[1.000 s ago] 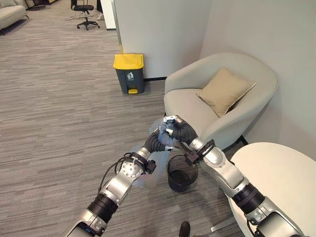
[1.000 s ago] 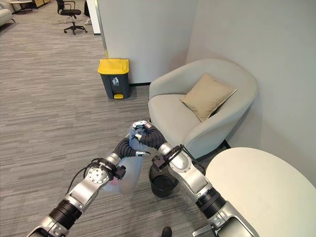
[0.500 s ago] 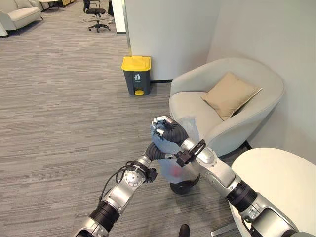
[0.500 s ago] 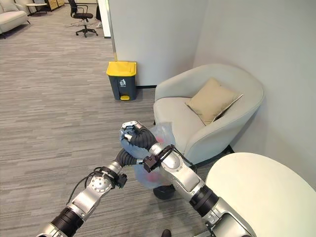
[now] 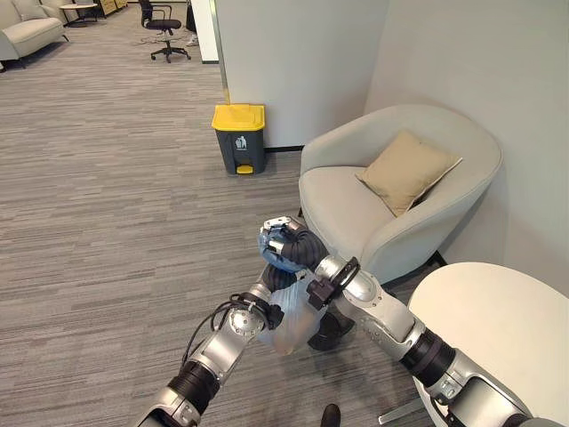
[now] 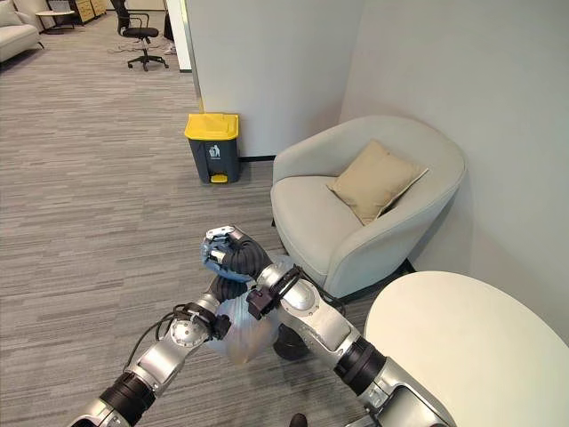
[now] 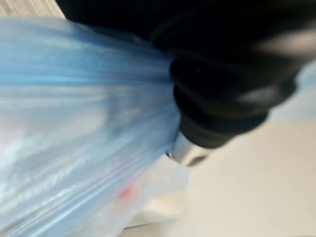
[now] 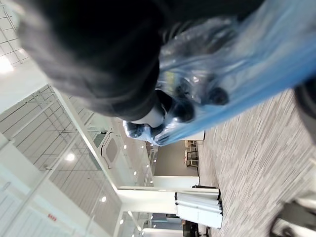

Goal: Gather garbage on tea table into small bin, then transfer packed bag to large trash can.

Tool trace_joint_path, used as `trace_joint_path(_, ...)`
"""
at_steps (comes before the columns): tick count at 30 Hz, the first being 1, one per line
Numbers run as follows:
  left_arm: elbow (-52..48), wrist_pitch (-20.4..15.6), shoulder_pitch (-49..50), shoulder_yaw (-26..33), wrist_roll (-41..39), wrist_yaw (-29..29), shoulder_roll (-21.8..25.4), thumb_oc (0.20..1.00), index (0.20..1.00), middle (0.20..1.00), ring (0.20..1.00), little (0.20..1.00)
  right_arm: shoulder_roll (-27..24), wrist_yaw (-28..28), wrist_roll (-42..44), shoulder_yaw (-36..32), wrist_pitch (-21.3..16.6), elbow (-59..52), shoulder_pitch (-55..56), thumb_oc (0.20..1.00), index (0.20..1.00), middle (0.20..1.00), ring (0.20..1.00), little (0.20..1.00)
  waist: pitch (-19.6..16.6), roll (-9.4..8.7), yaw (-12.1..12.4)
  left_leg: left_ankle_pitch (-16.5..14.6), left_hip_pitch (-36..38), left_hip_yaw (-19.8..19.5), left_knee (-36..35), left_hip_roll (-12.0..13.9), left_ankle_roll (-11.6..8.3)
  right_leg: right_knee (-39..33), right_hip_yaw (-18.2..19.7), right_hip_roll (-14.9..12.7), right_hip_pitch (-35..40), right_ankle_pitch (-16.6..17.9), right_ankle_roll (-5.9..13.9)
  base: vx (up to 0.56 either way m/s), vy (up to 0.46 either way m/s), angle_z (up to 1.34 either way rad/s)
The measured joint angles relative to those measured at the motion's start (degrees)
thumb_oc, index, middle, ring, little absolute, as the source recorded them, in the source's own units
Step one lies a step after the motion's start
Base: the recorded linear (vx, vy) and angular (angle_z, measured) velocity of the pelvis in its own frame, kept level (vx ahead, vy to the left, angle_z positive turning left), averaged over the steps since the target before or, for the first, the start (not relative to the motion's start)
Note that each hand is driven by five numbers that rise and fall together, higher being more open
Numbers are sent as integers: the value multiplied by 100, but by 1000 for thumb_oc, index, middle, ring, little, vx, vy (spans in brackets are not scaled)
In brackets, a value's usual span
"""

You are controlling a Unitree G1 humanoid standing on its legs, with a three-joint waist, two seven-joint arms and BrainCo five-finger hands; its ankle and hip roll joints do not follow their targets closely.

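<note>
Over the grey carpet floor (image 5: 107, 178), our right hand (image 5: 283, 242) and left hand (image 5: 274, 277) clench the translucent blue plastic bag (image 5: 286, 316); we should hold its neck firmly until the far yellow-lidded grey trash can (image 5: 237, 136).

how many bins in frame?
2. The yellow-lidded can stands by the wall, left of the armchair. The small black bin sits on the floor under the right arm, partly hidden by the bag.
</note>
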Motion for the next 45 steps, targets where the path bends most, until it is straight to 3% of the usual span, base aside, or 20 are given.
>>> trace_joint_path(7,-55,-51,-39,8,-266,7,-15,200,200,200,200,200,-104,64,-269,-12,1,-129,0,200,200,200,200,200,-4,-21,-28,0,1,-1,-2,5,0,-10,-1,1,4,0,0,0,0,0)
trace_joint_path(8,-55,-58,-9,82,-433,3,-9,200,200,200,200,200,-273,57,-614,-39,-1,-275,-9,821,821,821,821,821,-4,-22,-39,0,2,1,-3,17,0,-20,0,2,8,7,10,0,0,0)
trace_joint_path(9,-55,-60,25,173,-445,3,-16,200,200,200,200,200,-377,56,-759,-42,-1,-374,-9,1000,1000,1000,1000,1000,-4,-23,-42,0,3,1,-3,16,0,-43,0,2,18,15,20,0,0,0)
trace_joint_path(16,-58,-86,518,699,-471,64,161,200,200,200,200,200,-1190,-166,-2658,-538,-75,-863,-5,1000,1000,1000,1000,1000,1,-13,-102,9,126,18,-93,14,5,-86,11,15,110,26,28,0,0,0)
trace_joint_path(23,-49,-125,1151,1183,-470,70,264,200,200,200,200,200,-1430,-462,-4028,-1005,-292,-1170,200,1000,1000,1000,1000,1000,24,-2,-126,8,169,37,-99,6,6,-87,32,11,111,25,30,0,0,0)
trace_joint_path(28,12,-121,1619,1644,-470,20,265,200,200,200,200,200,-1531,-466,-4181,-1552,-424,-1164,1091,1000,1000,1000,1000,1000,76,31,-113,2,174,33,-100,2,14,-87,30,5,119,22,33,0,0,0)
trace_joint_path(35,560,-51,2089,2289,-500,-173,190,200,200,200,200,200,-1599,-362,-4039,-2517,-247,-366,2739,1000,1000,1000,1000,1000,148,110,-172,-14,174,38,-102,5,37,-88,35,7,136,17,39,0,0,0)
trace_joint_path(40,706,17,2296,2467,-648,-245,237,200,200,200,200,200,-1603,-227,-3807,-2643,-43,56,3211,1000,1000,1000,1000,1000,211,141,-265,-60,151,40,-140,1,105,-88,36,1,113,21,45,0,0,0)
trace_joint_path(42,837,-18,2386,2632,-655,-394,221,200,200,200,200,200,-1455,-165,-3652,-2886,-134,397,3447,1000,1000,1000,1000,1000,208,141,-262,-59,152,38,-138,9,104,-88,35,10,113,20,43,0,0,0)
trace_joint_path(45,1120,7,2709,2987,-721,-547,277,200,200,200,200,200,-1388,-142,-3587,-3243,37,981,3737,1000,1000,1000,1000,1000,219,167,-264,-58,111,36,-136,2,105,-89,35,-1,76,23,47,0,0,0)
